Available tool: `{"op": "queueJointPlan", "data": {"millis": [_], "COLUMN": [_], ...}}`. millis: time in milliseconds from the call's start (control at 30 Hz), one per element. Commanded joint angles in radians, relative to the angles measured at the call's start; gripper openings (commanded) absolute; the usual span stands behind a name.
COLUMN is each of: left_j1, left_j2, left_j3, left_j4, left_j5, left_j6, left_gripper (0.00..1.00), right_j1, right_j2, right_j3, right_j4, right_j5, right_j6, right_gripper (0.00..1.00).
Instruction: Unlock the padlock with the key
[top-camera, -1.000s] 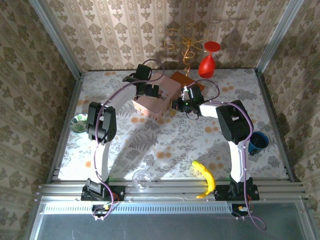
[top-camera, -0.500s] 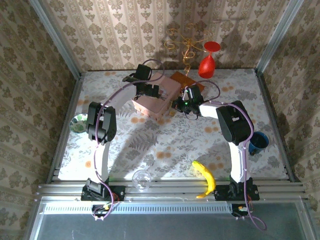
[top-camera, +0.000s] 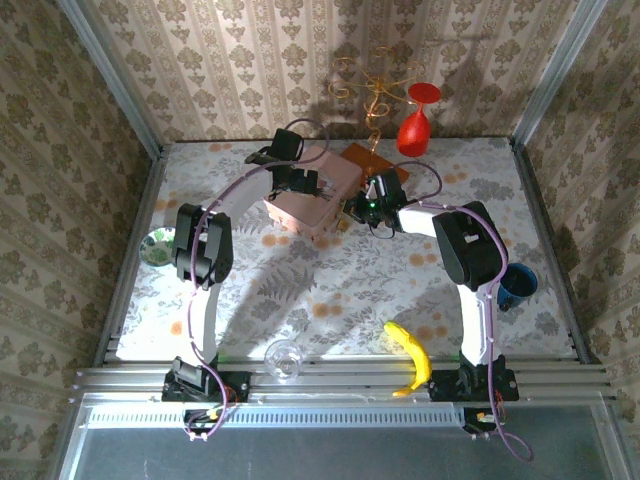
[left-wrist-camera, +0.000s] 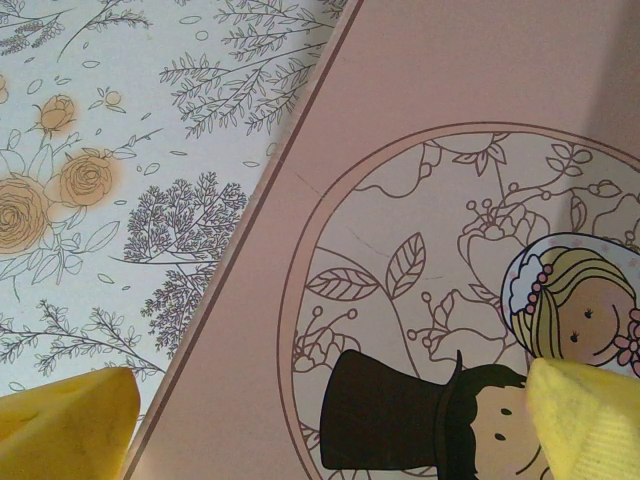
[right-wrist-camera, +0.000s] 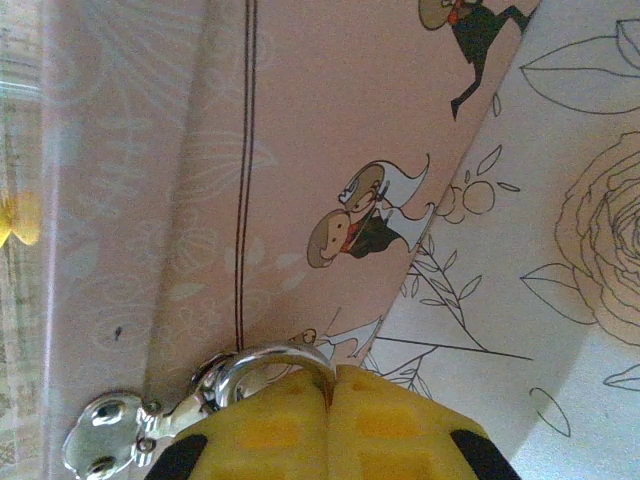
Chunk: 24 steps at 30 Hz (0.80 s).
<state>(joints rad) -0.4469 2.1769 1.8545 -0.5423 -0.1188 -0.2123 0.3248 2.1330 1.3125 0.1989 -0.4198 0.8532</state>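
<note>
**Two grippers meeting at the pink box, the right one shut in front of the lock's loop**

Two arms are reaching toward the far middle of the floral table (top-camera: 330, 290), where the pink box (top-camera: 322, 172) is lying. The left gripper (top-camera: 300, 183) is hovering over the box's lid. In the left wrist view its yellow pads (left-wrist-camera: 70, 430) are standing wide apart, one over the tablecloth and the other over the cartoon couple printed on the lid, gripping nothing.

The right gripper (right-wrist-camera: 332, 400) is sitting at the box's right side, just above the tablecloth. Its yellow pads (right-wrist-camera: 265, 435) are pressing together in front of the padlock (right-wrist-camera: 275, 358). A thin pale loop is all that is showing of the padlock, curving out from behind the fingertips against the box's pink side wall. The fingers are hiding its brass body. A small silver riveted clasp (right-wrist-camera: 105, 432) is linking onto that loop to its left.

Near the table's front edge a banana (top-camera: 410, 355) and a clear glass (top-camera: 283, 357) are lying well apart from the box. A blue cup (top-camera: 517, 285) is standing at the right, and a red wine glass (top-camera: 415, 125) at the far edge.
</note>
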Motion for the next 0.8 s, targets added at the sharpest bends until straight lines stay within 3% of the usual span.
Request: {"op": "queueJointPlan", "data": {"millis": [0, 767], "left_j1": [0.024, 0.027], "left_j2": [0.019, 0.007], "left_j3": [-0.037, -0.044], "left_j4": [-0.081, -0.081], "left_j5": [-0.035, -0.035], "left_j6": [0.018, 0.021], "left_gripper": [1.0, 1.0], "right_j1": [-0.03, -0.055], "right_j2": [-0.023, -0.025], "right_j3": [0.036, 0.013], "right_j4": [-0.021, 0.032], "right_j5": [0.136, 0.177], "right_j6": [0.043, 0.142], "right_gripper": [0.0, 0.0]}}
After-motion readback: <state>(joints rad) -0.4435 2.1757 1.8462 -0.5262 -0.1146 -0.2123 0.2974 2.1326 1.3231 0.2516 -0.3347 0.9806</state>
